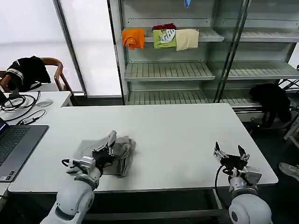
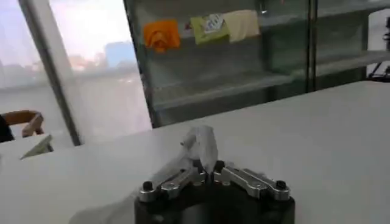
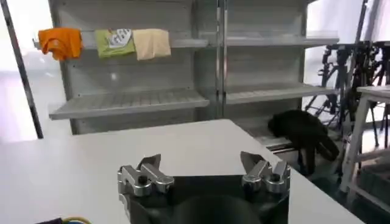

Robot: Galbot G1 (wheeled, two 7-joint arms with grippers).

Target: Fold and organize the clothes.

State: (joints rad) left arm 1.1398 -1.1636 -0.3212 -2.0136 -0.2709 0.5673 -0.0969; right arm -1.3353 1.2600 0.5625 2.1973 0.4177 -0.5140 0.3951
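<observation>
A light grey shirt lies crumpled and partly folded on the white table, near its front left. My left gripper is over the shirt's middle, shut on a raised fold of the grey cloth that stands up between the fingertips. My right gripper hovers at the table's front right, far from the shirt, open with nothing between its fingers.
A laptop and cables sit on the left edge of the table. A shelf unit behind holds orange, green and cream folded garments. A black garment hangs on a chair at far left.
</observation>
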